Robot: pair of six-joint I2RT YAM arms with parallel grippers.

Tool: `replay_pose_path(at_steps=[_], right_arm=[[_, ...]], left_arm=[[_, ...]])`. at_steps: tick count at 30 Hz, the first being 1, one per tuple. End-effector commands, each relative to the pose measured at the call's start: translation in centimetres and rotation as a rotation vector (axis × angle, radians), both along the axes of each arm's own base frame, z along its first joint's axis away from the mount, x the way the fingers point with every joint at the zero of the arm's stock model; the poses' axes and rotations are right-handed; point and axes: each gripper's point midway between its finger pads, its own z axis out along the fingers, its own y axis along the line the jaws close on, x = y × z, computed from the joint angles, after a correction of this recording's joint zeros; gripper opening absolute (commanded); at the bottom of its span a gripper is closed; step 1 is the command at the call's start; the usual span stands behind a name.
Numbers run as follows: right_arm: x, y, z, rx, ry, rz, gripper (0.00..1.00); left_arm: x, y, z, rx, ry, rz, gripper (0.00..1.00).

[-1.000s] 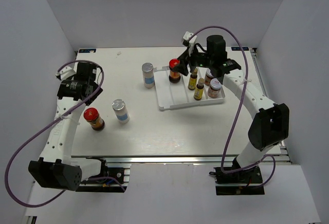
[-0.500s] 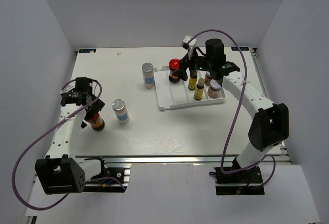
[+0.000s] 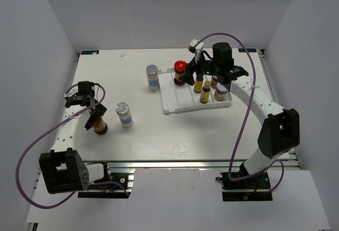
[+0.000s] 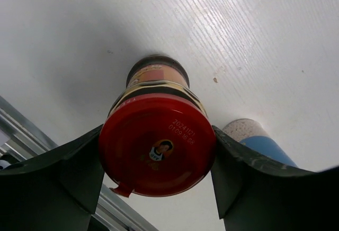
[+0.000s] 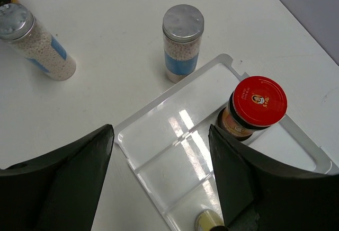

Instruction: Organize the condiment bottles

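Wrist views alone show left jaws closing on red-lidded jar [image 4: 157,151], right jaws spread.

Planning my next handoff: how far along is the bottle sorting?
Done: one red-lidded jar, two yellow bottles and two white-lidded jars stand in the tray. Under way: left fingers are closing on the second red-lidded jar. Left: both shakers on the table.
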Motion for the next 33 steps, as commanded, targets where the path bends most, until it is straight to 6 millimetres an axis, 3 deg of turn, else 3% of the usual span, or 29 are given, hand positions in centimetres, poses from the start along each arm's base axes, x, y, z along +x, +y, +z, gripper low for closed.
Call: replay_pose_path(at_steps=[1,4,6,7,8,12,16,20,22,26,29,30,32,33], right_arm=[[-0.3,-0.6,2.0,0.015,-0.054,-0.010,0.78],[-0.4,-0.7,1.8,0.009,-0.054,-0.011,0.78],[-0.4,-0.8,1.9,0.008,-0.056,-0.012,0.78],[-0.5,-0.9,1.8,0.005,-0.053,-0.011,0.77],[-0.5,-0.9,1.7,0.004,-0.052,-0.009,0.77],[-0.8,-0.9,2.0,0.005,-0.056,0.001,0.76],[-0.8,-0.9,2.3,0.009,-0.055,0.004,0.72],[-1.2,-0.8,2.4,0.014,-0.047,0.014,0.67],[-1.4,-1.0,2.2,0.010,-0.044,0.012,0.63],[-1.7,-1.3,2.2,0.008,-0.044,0.012,0.53],[-1.9,-1.4,2.3,0.010,-0.042,0.012,0.43],[-2.0,-1.5,2.3,0.011,-0.042,0.012,0.40],[-2.1,-1.6,2.2,0.007,-0.037,0.013,0.29],[-2.1,-1.6,2.3,0.006,-0.040,0.012,0.26]], left_arm=[[1.5,0.4,0.2,0.009,-0.052,0.000,0.79],[1.7,0.6,0.2,0.019,-0.054,0.001,0.70],[1.9,0.9,0.7,0.025,-0.067,0.001,0.57],[2.0,1.0,1.0,0.029,-0.076,0.002,0.50],[2.1,1.1,1.4,0.035,-0.083,0.001,0.33],[3.6,1.3,4.6,0.049,-0.174,-0.001,0.00],[6.7,1.1,8.8,0.041,-0.323,-0.016,0.00],[9.2,1.1,10.5,0.034,-0.384,-0.022,0.00],[10.7,0.6,10.6,0.015,-0.396,-0.041,0.00],[13.4,-0.7,12.9,0.017,-0.452,-0.082,0.00],[14.7,-2.1,13.4,0.014,-0.465,-0.119,0.00],[15.4,-3.9,14.2,0.010,-0.487,-0.163,0.00],[16.2,-5.8,14.6,0.025,-0.482,-0.212,0.00],[16.6,-6.5,15.8,0.033,-0.499,-0.228,0.00]])
